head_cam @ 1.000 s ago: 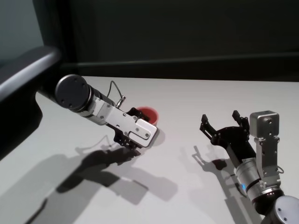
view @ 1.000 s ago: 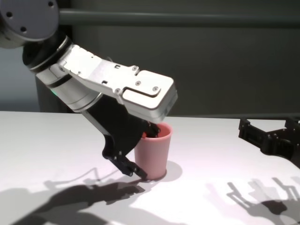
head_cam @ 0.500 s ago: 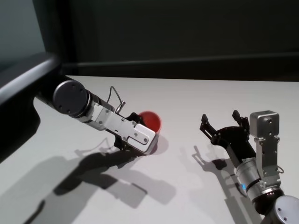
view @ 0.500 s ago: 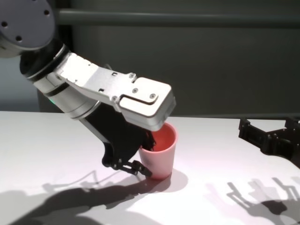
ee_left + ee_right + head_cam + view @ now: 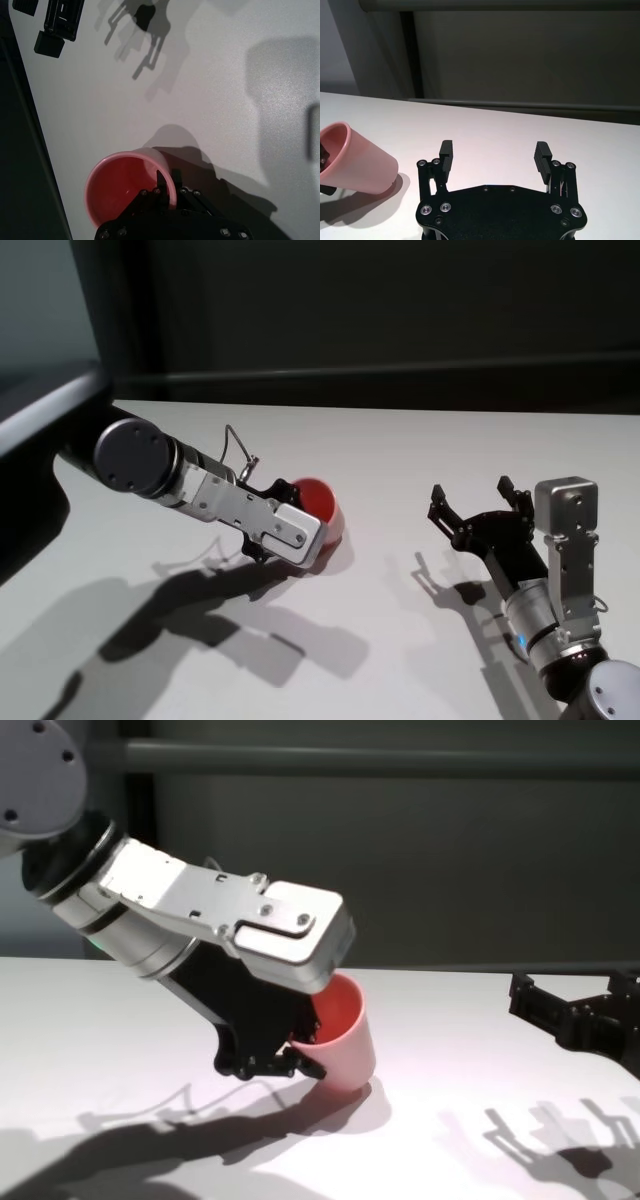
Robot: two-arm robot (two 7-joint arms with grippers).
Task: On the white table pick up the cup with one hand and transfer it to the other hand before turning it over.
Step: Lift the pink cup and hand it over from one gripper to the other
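The pink cup is tilted on the white table, its mouth leaning toward my left arm and its base edge on or just above the tabletop. My left gripper is shut on the cup's rim, one finger inside and one outside, as the left wrist view shows. The cup shows in the left wrist view, the chest view and the right wrist view. My right gripper is open and empty, hovering low over the table to the right of the cup, also in the right wrist view.
A dark wall with a ledge runs along the table's far edge. A dark curved body stands at the left. Bare tabletop lies between the cup and the right gripper.
The left gripper has tipped the cup from upright to tilted while holding its rim, and it has risen slightly and drawn slightly left. The right arm has not moved.
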